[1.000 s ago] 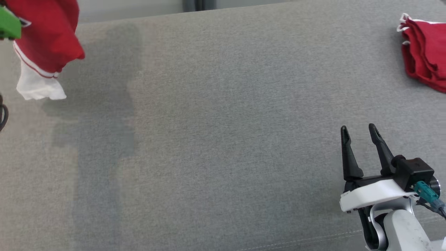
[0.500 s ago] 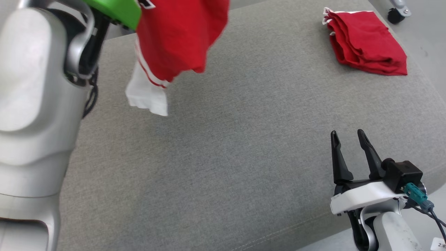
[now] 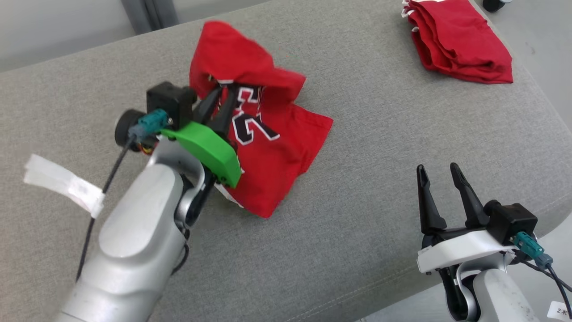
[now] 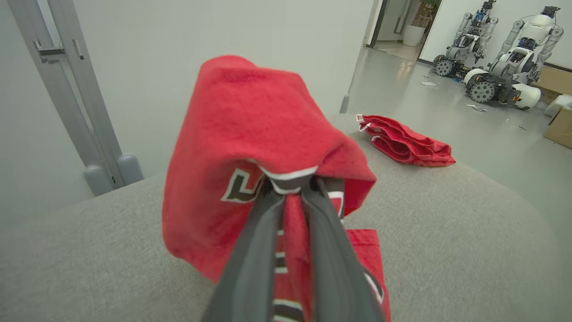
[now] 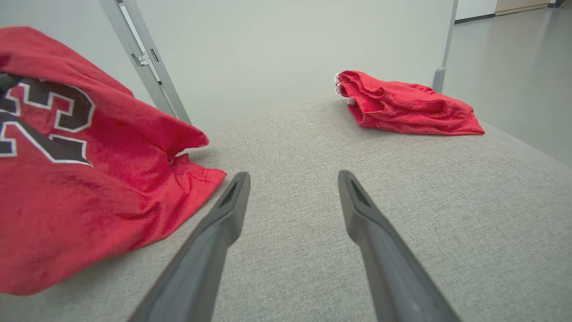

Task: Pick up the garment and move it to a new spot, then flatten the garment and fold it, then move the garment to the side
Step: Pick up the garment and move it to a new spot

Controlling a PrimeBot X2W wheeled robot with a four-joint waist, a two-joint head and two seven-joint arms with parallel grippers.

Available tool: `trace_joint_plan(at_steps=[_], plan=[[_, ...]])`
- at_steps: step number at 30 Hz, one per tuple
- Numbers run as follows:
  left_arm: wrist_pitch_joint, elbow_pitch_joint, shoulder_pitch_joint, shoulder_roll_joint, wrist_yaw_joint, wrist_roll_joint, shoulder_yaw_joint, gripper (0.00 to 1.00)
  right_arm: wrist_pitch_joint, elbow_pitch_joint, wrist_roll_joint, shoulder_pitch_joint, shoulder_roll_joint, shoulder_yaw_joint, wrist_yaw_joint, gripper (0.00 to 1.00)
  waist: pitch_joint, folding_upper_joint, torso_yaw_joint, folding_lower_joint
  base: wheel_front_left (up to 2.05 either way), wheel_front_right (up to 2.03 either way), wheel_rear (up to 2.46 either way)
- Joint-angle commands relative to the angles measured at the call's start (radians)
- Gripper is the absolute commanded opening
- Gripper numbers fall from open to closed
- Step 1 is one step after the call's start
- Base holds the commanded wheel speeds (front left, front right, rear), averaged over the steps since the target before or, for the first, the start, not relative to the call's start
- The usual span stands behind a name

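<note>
The garment (image 3: 272,165) is a red jersey with black, white-edged numbers. It lies crumpled on the middle of the grey cushion (image 3: 357,134), its top end lifted. My left gripper (image 3: 225,91) is shut on that raised fold, and in the left wrist view the dark fingers (image 4: 259,232) pinch red cloth (image 4: 250,116) that drapes over their tips. My right gripper (image 3: 435,172) stands open near the cushion's front right edge, apart from the jersey (image 5: 89,188). Nothing lies between the fingers of the right gripper (image 5: 292,179).
A second red garment (image 3: 456,44) lies folded at the cushion's far right corner (image 5: 402,107). A white tag (image 3: 62,185) hangs on my left arm's cable. A grey metal post (image 4: 67,89) stands behind the cushion. Other robots (image 4: 505,76) sit on the floor beyond.
The head camera has turned. My left arm has lowered the hanging jersey onto the middle of the cushion, still gripping it. The right gripper has stayed open in place.
</note>
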Motion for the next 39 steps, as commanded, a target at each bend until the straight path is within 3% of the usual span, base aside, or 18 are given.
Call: trace_joint_plan(at_steps=[1,3,4,5,6,14,21,32,39], plan=[[-0.016,0.022,0.034,-0.008,0.002,-0.005,-0.007,0.0,-0.004,0.005,0.008,-0.011,0.0,0.007,-0.001,1.0,0.006,-0.0001,0.008,0.0,0.0,0.0,0.0],[-0.041,0.056,0.066,-0.023,0.004,-0.015,-0.008,0.0,-0.004,0.009,0.01,-0.014,0.0,0.013,-0.001,1.0,0.007,-0.0001,0.014,0.0,0.0,0.0,0.0],[-0.048,0.073,0.078,-0.028,0.003,-0.02,-0.011,0.28,-0.004,0.012,0.011,-0.014,0.0,0.016,-0.001,1.0,0.006,-0.0001,0.016,0.0,0.0,0.0,0.0],[-0.06,0.089,0.087,-0.032,0.002,-0.019,-0.015,0.94,-0.004,0.013,0.012,-0.014,0.0,0.018,-0.001,1.0,0.005,-0.0001,0.02,0.0,0.0,0.0,0.0],[-0.074,0.1,0.09,-0.036,0.005,-0.016,-0.016,1.0,-0.004,0.014,0.011,-0.014,0.0,0.02,-0.001,1.0,0.003,-0.0001,0.023,0.0,0.0,0.0,0.0],[-0.168,0.115,0.072,-0.042,0.013,-0.001,0.004,1.0,-0.004,0.019,-0.01,0.005,0.0,0.007,-0.001,1.0,-0.048,-0.0001,0.072,0.0,0.0,0.0,0.0],[-0.194,0.054,0.134,0.011,0.038,0.01,0.062,1.0,-0.004,0.012,-0.039,0.022,0.0,-0.004,-0.001,1.0,-0.105,-0.0001,0.148,0.0,0.0,0.0,0.0],[-0.198,-0.114,0.333,0.103,0.089,0.032,0.192,1.0,-0.004,0.006,-0.071,0.038,-0.003,-0.022,-0.001,1.0,-0.169,-0.0001,0.283,0.0,0.0,0.0,0.0],[-0.199,-0.219,0.501,0.115,0.124,0.071,0.303,1.0,-0.004,0.008,-0.074,0.043,-0.009,-0.019,-0.001,1.0,-0.196,-0.0001,0.317,0.0,0.0,0.0,0.0]])
